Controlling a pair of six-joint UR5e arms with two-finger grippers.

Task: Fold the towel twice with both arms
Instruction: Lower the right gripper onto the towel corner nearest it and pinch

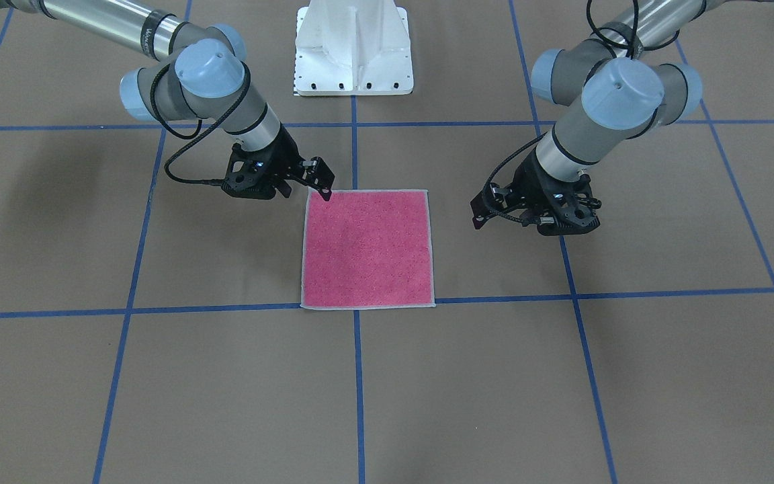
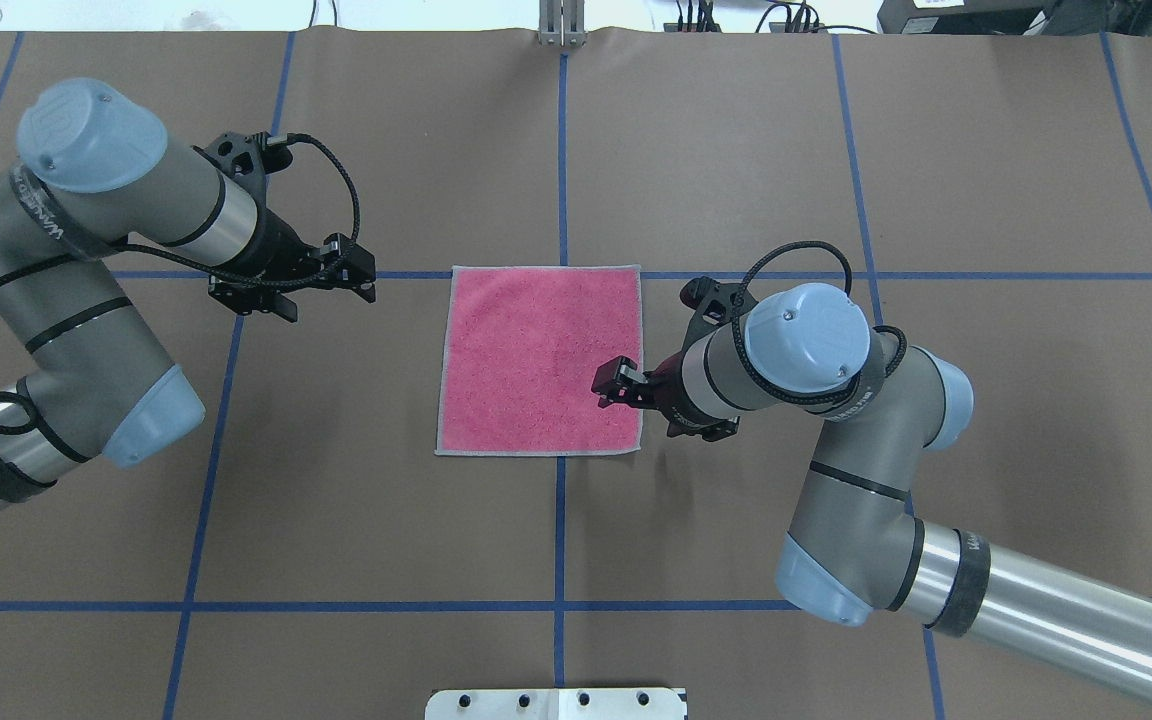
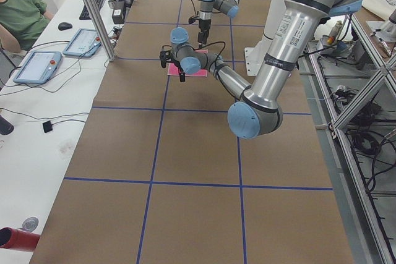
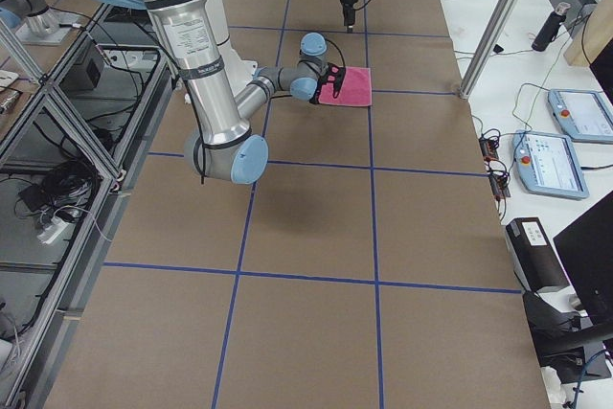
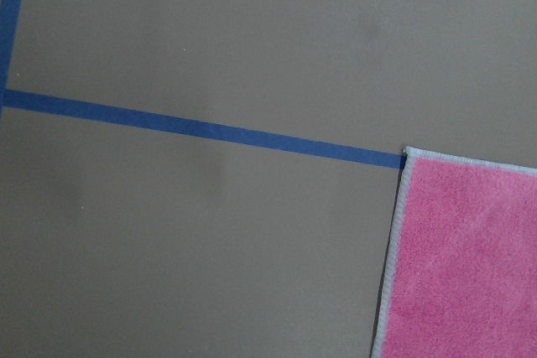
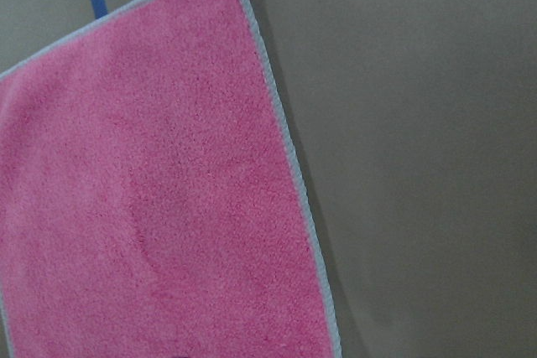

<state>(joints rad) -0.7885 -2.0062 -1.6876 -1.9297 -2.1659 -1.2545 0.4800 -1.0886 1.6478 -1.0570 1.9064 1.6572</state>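
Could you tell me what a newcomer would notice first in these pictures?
The bright pink towel stands out, lying flat at the middle of the brown table. The right gripper is at its edge near one robot-side corner, while the left gripper hangs off to the towel's other side, clear of it.

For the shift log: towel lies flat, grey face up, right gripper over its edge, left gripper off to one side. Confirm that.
Not grey: the towel lies pink face up, as the overhead exterior view shows. Flat, right gripper over its edge, left gripper off to one side: all correct.
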